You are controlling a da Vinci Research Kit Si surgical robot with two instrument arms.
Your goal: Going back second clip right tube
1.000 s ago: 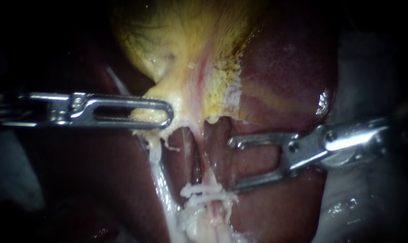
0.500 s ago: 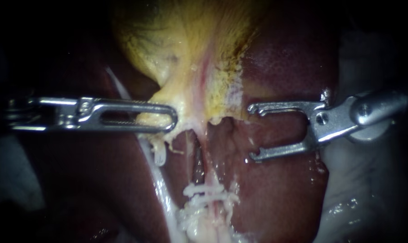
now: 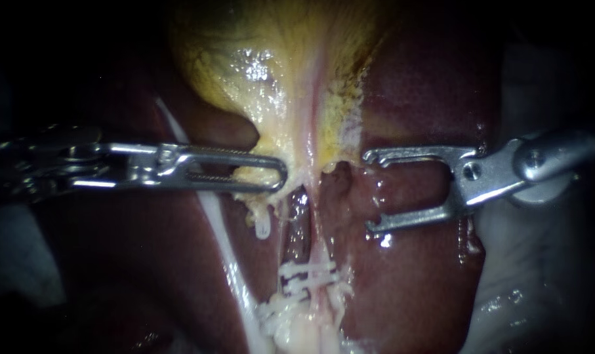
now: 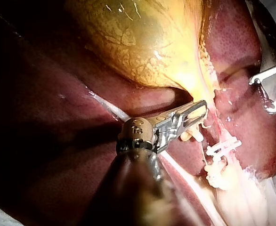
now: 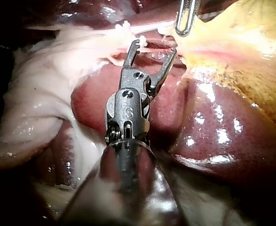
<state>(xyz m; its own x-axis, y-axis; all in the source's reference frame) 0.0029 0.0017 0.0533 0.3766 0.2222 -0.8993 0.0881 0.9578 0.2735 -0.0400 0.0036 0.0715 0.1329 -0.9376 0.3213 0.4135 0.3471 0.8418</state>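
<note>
Gallbladder (image 3: 277, 78) sits above clipped tube (image 3: 320, 252), liver (image 3: 415, 288) alongside.

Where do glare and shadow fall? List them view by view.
Endoscope view: glare on the gallbladder, dark edges, shaft of the left instrument in shadow. Left wrist view: the liver beside the shaft lies dark. Right wrist view: bright highlights on the liver.

The left instrument (image 4: 198, 109) grips the lower edge of the yellow gallbladder (image 4: 147, 42) in its closed pincer, dark red liver (image 4: 48, 117) around it. Just ahead, white clips (image 4: 223, 149) sit across pale tissue (image 4: 232, 188); beyond them, the right instrument (image 4: 261, 95) shows a gaping pincer, holding nothing.
</note>
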